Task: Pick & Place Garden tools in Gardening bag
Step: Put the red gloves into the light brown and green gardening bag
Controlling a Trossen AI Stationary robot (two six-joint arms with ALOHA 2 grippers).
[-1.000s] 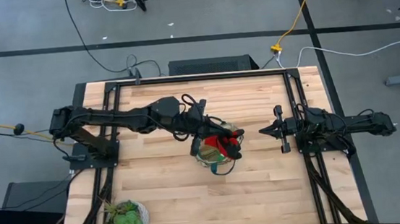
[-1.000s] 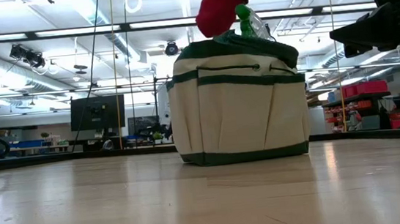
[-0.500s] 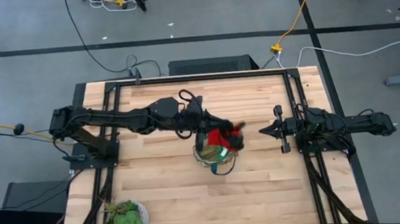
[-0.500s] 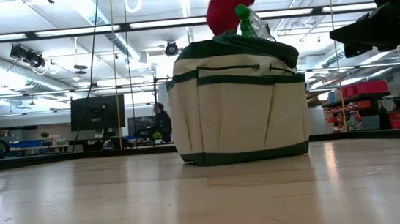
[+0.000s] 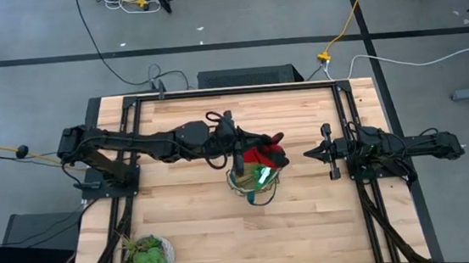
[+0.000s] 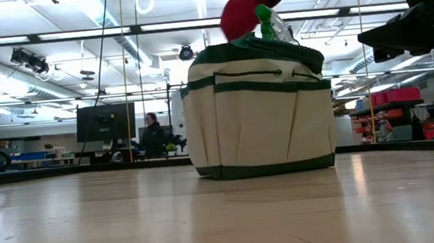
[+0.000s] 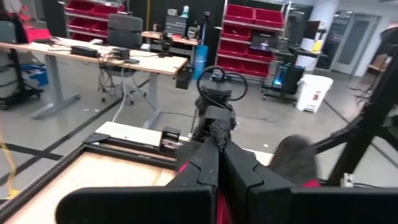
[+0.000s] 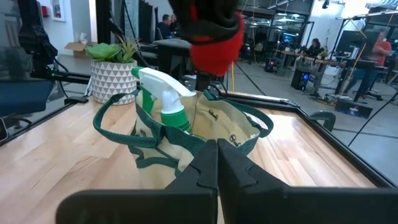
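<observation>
High view — left jaws (image 5: pixel 263 152) pinch glove bundle (image 5: pixel 266 156) above gardening bag (image 5: pixel 241 182).

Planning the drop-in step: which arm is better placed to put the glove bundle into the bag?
Left. Its end effector holds the glove bundle directly above the gardening bag, where the spray bottle already stands. The right end effector waits shut, beside the bag.

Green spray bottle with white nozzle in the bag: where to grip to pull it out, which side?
Take the green spray bottle by its neck under the white nozzle, from above: it stands upright, only its top clearing the rim of the tan fabric bag. The left gripper holds a red-and-black glove bundle overhead; that would need to move first.
</observation>
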